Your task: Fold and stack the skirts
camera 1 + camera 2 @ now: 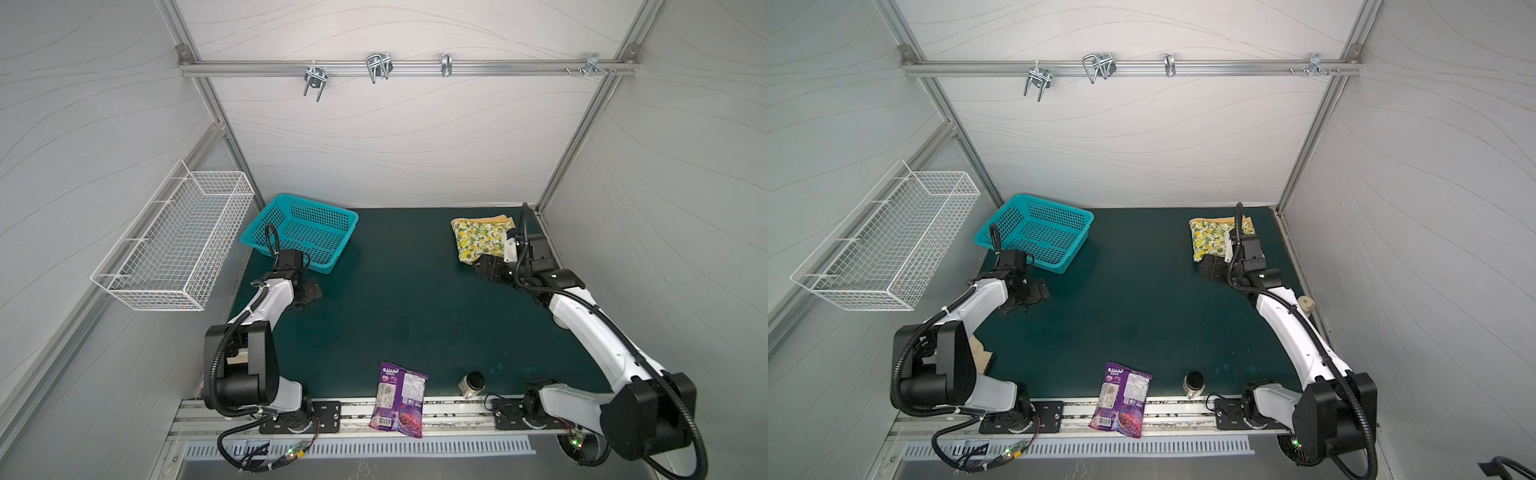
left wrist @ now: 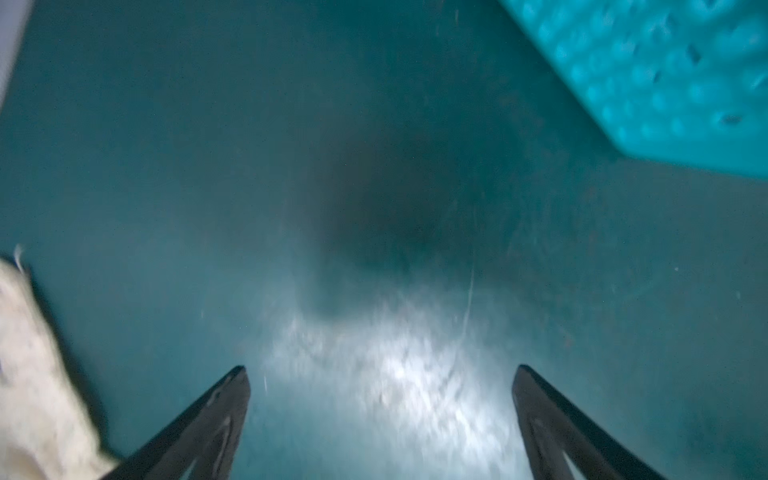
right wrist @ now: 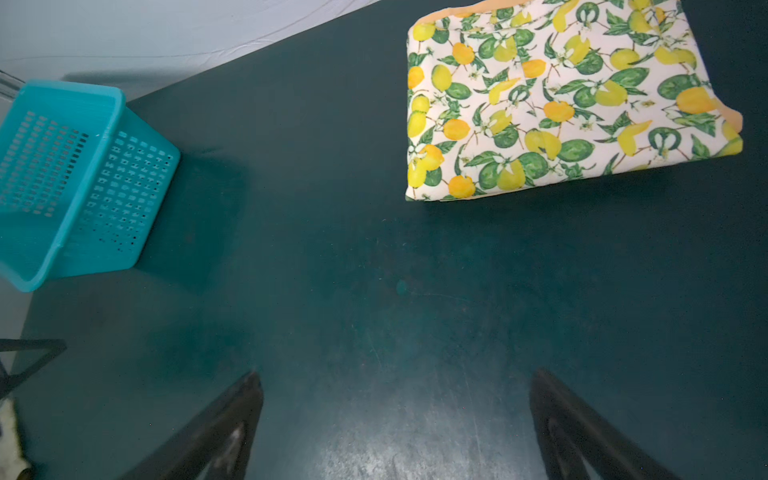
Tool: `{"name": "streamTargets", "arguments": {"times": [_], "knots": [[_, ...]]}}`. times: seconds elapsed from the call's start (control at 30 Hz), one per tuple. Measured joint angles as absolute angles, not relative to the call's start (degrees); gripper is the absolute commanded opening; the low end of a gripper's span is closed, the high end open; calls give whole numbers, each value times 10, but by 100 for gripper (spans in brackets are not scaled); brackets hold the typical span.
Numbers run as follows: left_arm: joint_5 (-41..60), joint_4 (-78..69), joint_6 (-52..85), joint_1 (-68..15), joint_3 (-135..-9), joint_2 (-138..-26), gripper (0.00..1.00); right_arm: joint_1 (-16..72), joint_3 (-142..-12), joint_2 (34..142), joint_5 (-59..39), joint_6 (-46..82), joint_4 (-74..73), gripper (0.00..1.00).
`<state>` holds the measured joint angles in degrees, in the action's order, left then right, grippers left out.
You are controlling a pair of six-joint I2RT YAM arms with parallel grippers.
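Folded cream lemon-print cloth skirt (image 3: 561,99) lies atop the mustard-yellow skirt (image 1: 500,218), far right on the green bench (image 1: 395,299). The left gripper (image 2: 380,370) and right gripper (image 3: 397,374) both gape wide, empty.

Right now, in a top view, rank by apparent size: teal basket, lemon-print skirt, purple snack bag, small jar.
1. teal basket, clearly largest.
2-3. purple snack bag and lemon-print skirt look alike. The bag lies nearer the camera and the right arm covers part of the skirt, so they stay unranked.
4. small jar, smallest.
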<state>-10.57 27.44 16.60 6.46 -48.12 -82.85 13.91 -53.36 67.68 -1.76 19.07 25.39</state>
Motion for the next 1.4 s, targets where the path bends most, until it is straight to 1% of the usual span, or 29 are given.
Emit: {"name": "streamTargets", "arguments": {"times": [0.2, 0.27, 0.47, 0.6, 0.87, 1.07, 1.17, 1.27, 1.4], "knots": [[-119, 64, 141, 68, -353, -793, 99, 139, -478, 679, 41, 160, 194, 99], [-123, 17, 136, 68, -332, -795, 99, 139, -453, 680, 53, 144, 154, 99], [-129, -105, 128, 69, -331, -828, 99, 139, -357, 692, 103, 95, 23, 99], [-128, -183, 128, 69, -330, -850, 99, 138, -329, 722, 146, 70, -49, 99], [-112, -265, 121, 69, -303, -849, 99, 138, -272, 778, 185, 27, -209, 99], [-93, -331, 91, 51, -260, -848, 99, 134, -272, 814, 180, 2, -275, 99], [-82, -413, 61, 25, -234, -868, 99, 122, -273, 821, 157, -5, -296, 99], [-78, -421, 43, 6, -229, -881, 99, 105, -273, 830, 133, -6, -314, 99], [-73, -434, 30, 4, -232, -885, 99, 76, -269, 864, 100, -2, -375, 99]]}}
